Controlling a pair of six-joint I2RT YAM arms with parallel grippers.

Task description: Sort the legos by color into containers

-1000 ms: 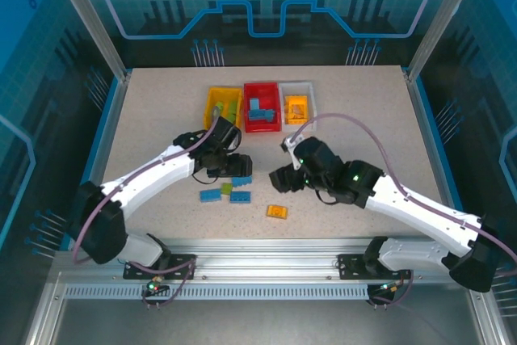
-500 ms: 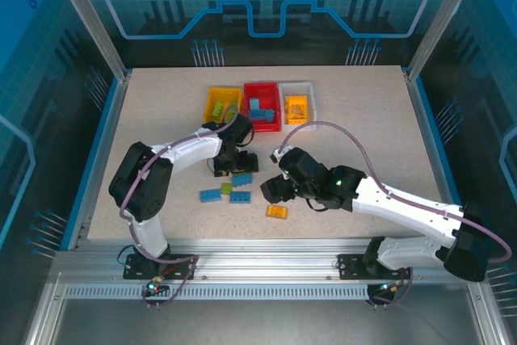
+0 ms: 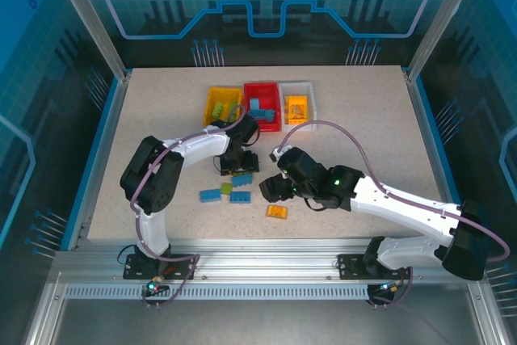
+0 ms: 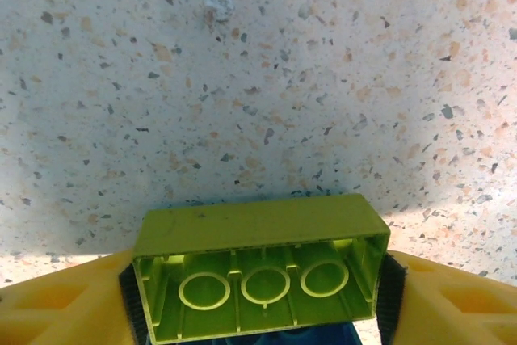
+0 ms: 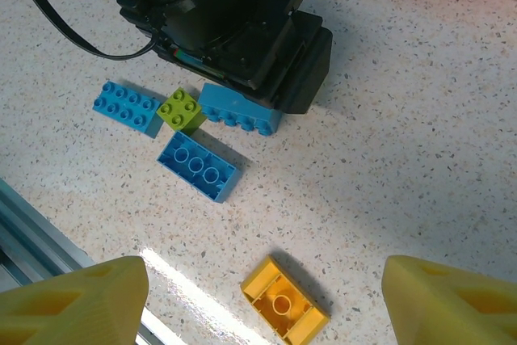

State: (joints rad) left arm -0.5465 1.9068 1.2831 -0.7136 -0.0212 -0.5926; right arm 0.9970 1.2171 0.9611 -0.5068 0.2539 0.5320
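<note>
The left gripper (image 4: 258,306) is pinching a lime-green 2x4 brick (image 4: 257,236) by its short ends, its long axis spanning the jaws. The yellow bin (image 3: 212,103), holding greens, is lying just beyond it, away from the bases. The right gripper (image 5: 262,288) is hovering spread above an orange brick (image 5: 284,310).

Three bins (image 3: 266,128) line the far tabletop (image 3: 363,119), bricks (image 3: 296,109) in each. Nearer, four loose bricks (image 3: 240,196) huddle just before the left hand (image 3: 239,162), which holds a brick (image 4: 258,268). A lone brick (image 3: 277,211) lies to their right, before the right hand (image 3: 271,189).
</note>
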